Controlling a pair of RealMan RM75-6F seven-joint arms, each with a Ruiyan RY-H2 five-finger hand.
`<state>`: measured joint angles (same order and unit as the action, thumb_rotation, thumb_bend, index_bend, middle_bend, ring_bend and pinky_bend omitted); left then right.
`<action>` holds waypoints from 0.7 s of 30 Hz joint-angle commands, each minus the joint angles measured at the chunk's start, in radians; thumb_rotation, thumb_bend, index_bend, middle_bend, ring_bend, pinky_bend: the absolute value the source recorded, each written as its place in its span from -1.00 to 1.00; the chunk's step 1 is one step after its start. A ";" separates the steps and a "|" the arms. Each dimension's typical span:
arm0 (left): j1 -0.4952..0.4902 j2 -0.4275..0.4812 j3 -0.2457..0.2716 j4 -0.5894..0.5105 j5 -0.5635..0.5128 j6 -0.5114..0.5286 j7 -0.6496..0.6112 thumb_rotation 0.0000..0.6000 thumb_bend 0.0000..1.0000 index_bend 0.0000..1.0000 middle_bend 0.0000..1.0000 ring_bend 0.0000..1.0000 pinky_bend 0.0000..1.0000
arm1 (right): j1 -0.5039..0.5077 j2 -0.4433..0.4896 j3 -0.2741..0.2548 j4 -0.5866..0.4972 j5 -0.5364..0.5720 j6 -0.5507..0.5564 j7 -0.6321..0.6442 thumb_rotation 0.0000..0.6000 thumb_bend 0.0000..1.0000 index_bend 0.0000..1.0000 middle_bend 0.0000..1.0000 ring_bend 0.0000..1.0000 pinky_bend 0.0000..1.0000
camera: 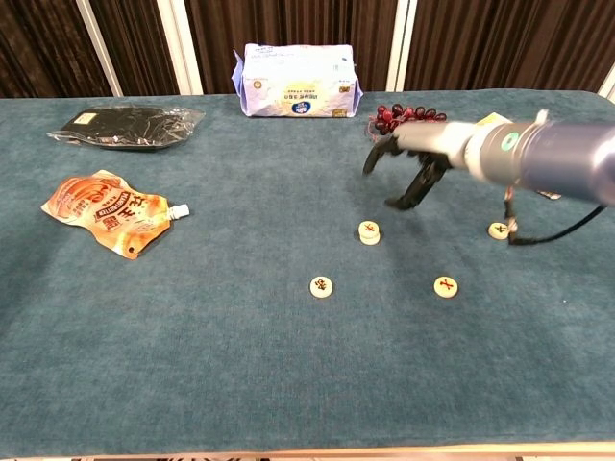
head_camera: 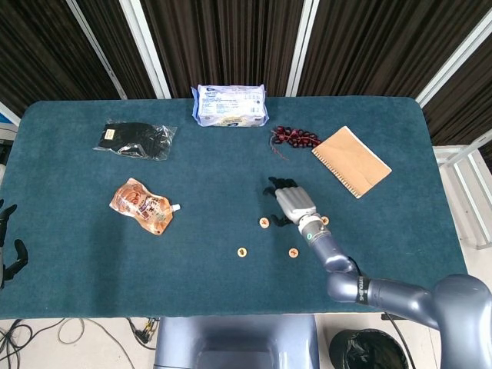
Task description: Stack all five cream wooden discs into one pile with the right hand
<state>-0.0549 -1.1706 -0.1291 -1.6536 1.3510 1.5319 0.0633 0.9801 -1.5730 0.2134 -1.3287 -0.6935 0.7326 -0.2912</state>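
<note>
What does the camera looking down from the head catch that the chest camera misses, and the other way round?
Only the head view shows the left hand, at the far left edge off the table, and the whole notebook, plus the floor and cables below the table.

Only the chest view shows, side-on, that the right hand is raised above the cloth with fingers spread and nothing in them, and that the disc pile under it looks thicker than the single discs.

Both show the right hand, four disc spots, the orange pouch, black packet, tissue pack and beads.

Lab: teal-clothed test table (head_camera: 92,231), dark curtains (head_camera: 223,38).
</note>
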 commanded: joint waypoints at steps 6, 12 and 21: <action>0.002 -0.001 -0.003 -0.005 0.000 0.007 0.003 1.00 0.25 -0.73 -1.00 -1.00 -1.00 | -0.063 0.183 -0.006 -0.100 0.019 0.025 0.018 1.00 -0.14 -0.61 -1.00 -1.00 -1.00; 0.002 -0.004 -0.004 -0.008 -0.003 0.009 0.007 1.00 0.25 -0.73 -1.00 -1.00 -1.00 | -0.144 0.238 -0.048 -0.135 -0.069 0.062 0.072 1.00 -0.14 -0.59 -1.00 -1.00 -1.00; 0.002 -0.003 -0.004 -0.012 -0.007 0.004 0.006 1.00 0.25 -0.73 -1.00 -1.00 -1.00 | -0.252 0.219 -0.125 -0.130 -0.251 0.149 0.125 1.00 -0.14 -0.50 -1.00 -1.00 -1.00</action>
<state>-0.0526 -1.1735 -0.1328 -1.6657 1.3439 1.5363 0.0690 0.7531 -1.3423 0.1072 -1.4652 -0.9122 0.8593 -0.1826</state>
